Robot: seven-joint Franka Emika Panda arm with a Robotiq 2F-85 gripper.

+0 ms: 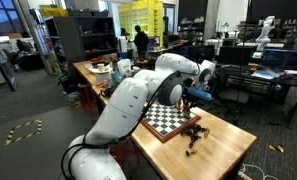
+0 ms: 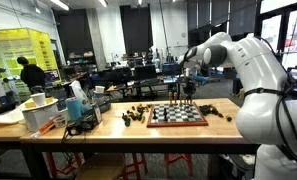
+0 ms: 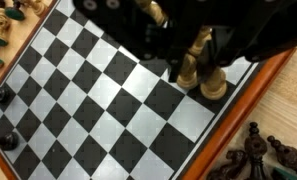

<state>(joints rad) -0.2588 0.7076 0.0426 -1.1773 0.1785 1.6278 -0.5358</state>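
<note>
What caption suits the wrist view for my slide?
Claw grips a pale chess piece at the chessboard edge; dark pieces lie on the table beside it.

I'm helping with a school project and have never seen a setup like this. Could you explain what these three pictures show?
This is a white jointed robot arm working at a long wooden table in a busy lab. Two pictures come from cameras standing apart from the robot. The close-up comes from a camera on the arm's wrist, looking down past its claw. On the table lies a wood-framed black-and-white chessboard, with dark chess pieces scattered beside it. The claw appears closed on a pale wooden chess piece, over squares near the board's rim.
</note>
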